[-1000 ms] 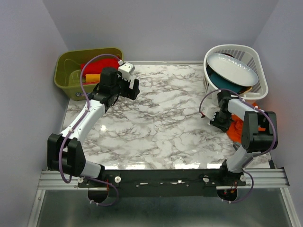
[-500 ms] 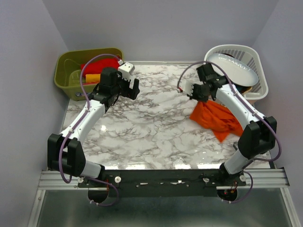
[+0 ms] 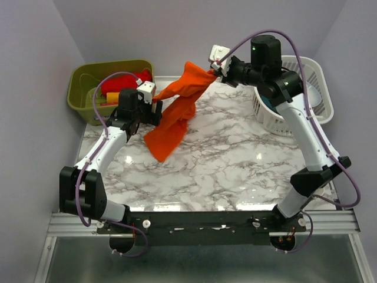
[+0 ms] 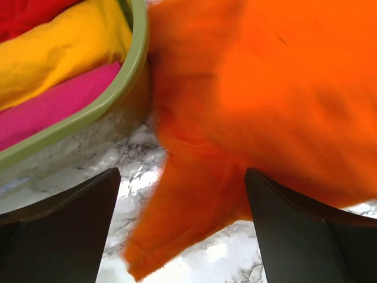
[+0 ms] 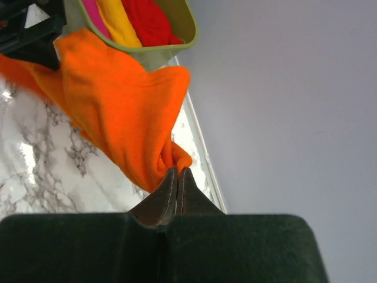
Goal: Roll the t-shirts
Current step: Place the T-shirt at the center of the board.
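Note:
An orange t-shirt [image 3: 177, 112] hangs in the air over the back left of the table, pinched at one corner by my right gripper [image 3: 213, 72], which is shut on it [image 5: 178, 171]. The cloth [image 5: 112, 100] drapes down toward the marble. My left gripper [image 3: 154, 109] stands open just beside the hanging shirt [image 4: 247, 106]; the cloth shows between its fingers [image 4: 65, 236] but they do not grip it. A red t-shirt [image 3: 121, 82] and a yellow-orange one [image 4: 65, 47] lie in the green bin [image 3: 79, 97].
The green bin [image 4: 126, 82] at the back left also holds pink cloth [image 4: 53, 106]. A white basket [image 3: 321, 97] with white and teal dishes stands at the back right. The marble tabletop [image 3: 224, 171] spreads between them.
My right gripper has lifted the orange t-shirt from the right side of the table and carried it up and left to the back middle. The left arm has shifted slightly left.

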Available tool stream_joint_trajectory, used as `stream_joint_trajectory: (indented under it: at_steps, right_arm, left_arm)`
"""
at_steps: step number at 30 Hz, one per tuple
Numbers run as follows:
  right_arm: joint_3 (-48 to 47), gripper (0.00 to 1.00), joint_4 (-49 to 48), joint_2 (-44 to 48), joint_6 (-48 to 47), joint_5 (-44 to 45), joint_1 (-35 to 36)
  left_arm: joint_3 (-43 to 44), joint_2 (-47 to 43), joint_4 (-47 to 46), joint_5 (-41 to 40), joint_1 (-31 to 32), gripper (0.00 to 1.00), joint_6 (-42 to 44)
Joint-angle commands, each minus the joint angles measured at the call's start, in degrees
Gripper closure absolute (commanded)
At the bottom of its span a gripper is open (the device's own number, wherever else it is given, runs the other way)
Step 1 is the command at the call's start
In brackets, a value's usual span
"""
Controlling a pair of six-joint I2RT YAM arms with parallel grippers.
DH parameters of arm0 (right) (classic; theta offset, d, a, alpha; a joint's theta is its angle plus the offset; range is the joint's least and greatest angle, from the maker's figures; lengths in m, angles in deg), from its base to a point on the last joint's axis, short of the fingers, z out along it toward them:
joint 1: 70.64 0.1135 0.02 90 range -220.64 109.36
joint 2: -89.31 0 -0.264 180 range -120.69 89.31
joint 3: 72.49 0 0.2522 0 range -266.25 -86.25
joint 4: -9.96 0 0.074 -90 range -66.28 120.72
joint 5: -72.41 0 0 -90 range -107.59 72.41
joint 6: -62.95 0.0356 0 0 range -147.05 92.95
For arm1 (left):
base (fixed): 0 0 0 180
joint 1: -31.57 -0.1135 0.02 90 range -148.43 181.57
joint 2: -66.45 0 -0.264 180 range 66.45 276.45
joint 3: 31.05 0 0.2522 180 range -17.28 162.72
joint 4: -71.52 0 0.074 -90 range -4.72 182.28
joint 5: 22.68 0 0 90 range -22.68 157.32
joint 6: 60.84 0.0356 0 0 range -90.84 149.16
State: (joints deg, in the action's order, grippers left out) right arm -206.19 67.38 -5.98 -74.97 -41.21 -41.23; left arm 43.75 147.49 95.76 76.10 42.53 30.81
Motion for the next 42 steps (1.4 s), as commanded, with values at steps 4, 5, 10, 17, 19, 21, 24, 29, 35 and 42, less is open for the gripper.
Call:
stream_joint_trajectory:
  at_steps: [4, 5, 10, 17, 19, 21, 24, 29, 35, 42]
  right_arm:
    - [13.93, 0.99, 0.29, 11.86, 3.88, 0.32, -0.32]
    - [14.99, 0.99, -0.41, 14.23, 5.72, 0.93, -0.32]
    - [18.25, 0.99, -10.86, 18.38, 9.24, 4.45, -0.23]
    - [10.7, 0.99, -16.5, 9.43, 20.38, -4.05, -0.05]
    - [8.59, 0.99, -16.94, 5.05, 23.91, -7.3, 0.73]
    - [6.04, 0.99, -17.81, 2.4, 28.05, -9.16, 2.05]
    - [3.67, 0.99, -20.18, -3.66, 34.8, -9.34, 4.78]
    - [1.64, 0.31, -16.78, -9.48, 32.4, -11.72, 7.85]
    - [16.9, 0.27, -11.49, -5.18, 19.29, 1.47, 3.74]
    - [32.65, 0.33, -4.46, -3.15, 2.07, 1.55, -6.82]
  left_arm:
    - [-0.48, -3.07, 1.82, -2.98, -0.5, 0.02, 2.22]
    - [-0.04, -3.42, 2.09, -2.63, -0.5, 0.01, 2.48]
    - [2.07, -3.52, 3.58, 0.89, -0.5, 0.02, 3.62]
    - [9.52, -1.32, 6.12, 6.08, -0.5, 0.02, 4.14]
    - [11.29, -1.49, 8.41, 6.69, -0.68, 0.02, 5.11]
    - [12.61, -2.54, 9.47, 7.31, -1.9, 0.02, 5.64]
    - [12.0, -4.39, 10.08, 8.36, -4.36, 0.02, 5.56]
    - [9.81, -5.01, 12.37, 11.43, -6.21, 0.02, 3.72]
    - [4.1, -4.84, 11.67, 20.12, -5.17, 0.02, 2.91]
    - [6.82, -1.58, 27.21, 15.93, 3.44, 0.02, 18.89]
